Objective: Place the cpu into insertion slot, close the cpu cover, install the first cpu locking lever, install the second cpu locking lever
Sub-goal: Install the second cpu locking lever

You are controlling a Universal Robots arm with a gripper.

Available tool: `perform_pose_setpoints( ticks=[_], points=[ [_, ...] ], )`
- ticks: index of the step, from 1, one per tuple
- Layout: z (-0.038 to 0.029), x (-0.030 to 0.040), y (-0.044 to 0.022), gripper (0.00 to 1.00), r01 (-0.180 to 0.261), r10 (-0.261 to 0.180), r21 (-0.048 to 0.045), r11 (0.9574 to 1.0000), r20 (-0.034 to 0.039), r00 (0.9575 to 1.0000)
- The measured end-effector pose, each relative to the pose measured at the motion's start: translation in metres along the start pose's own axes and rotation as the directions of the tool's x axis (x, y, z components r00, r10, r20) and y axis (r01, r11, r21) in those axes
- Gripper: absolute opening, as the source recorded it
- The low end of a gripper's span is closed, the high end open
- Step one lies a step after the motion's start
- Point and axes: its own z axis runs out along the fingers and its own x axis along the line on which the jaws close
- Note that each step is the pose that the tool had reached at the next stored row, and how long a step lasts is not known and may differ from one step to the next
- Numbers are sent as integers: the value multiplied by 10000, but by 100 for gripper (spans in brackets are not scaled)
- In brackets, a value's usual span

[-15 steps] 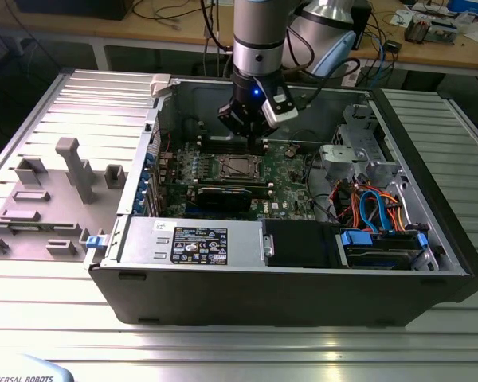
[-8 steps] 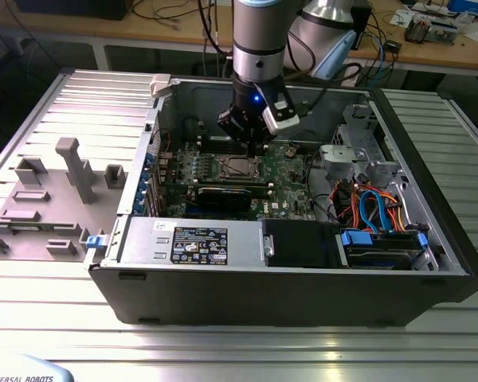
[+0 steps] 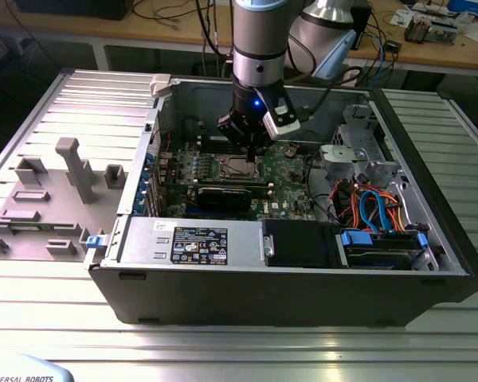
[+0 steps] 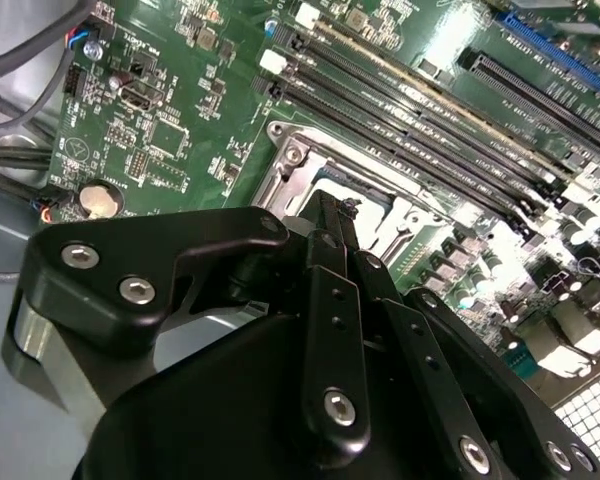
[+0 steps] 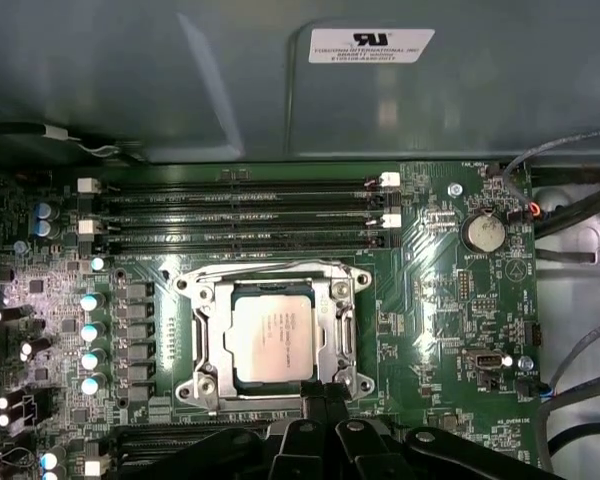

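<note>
**CPU Seated, Cover Down, Jaws at the Socket Edge**

You are looking at an open computer case lying on its side on a ribbed metal desk. A grey plate with upright blocks lies just beside the case, on the exterior view's left. Inside the case, the power supply sits along the near wall. A cluster of blue and orange cables fills the corner toward the exterior view's right.

The green motherboard covers the floor of the case. The arm comes down from above into the case, over the middle of the board.

Note the four long memory slots running side by side just beside the socket. A round coin battery sits near the board's edge, well apart from the socket.

The insertion slot lies beside the memory slots. The cpu cover lies flat over the slot, framing the chip. The cpu sits inside the slot, silver top facing up, level with the frame.

The gripper hangs at the socket's edge. In both wrist views you see the jaws drawn together into one narrow point. In the second wrist view the tip is at the socket's metal frame; whether it touches cannot be told.
</note>
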Motion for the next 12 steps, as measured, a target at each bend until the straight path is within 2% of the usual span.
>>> perform_pose_setpoints(
  ticks=[12],
  points=[
    [0, -1, -26, 11, 1, -1, 1, 10000, 0, 10000]
  ],
)
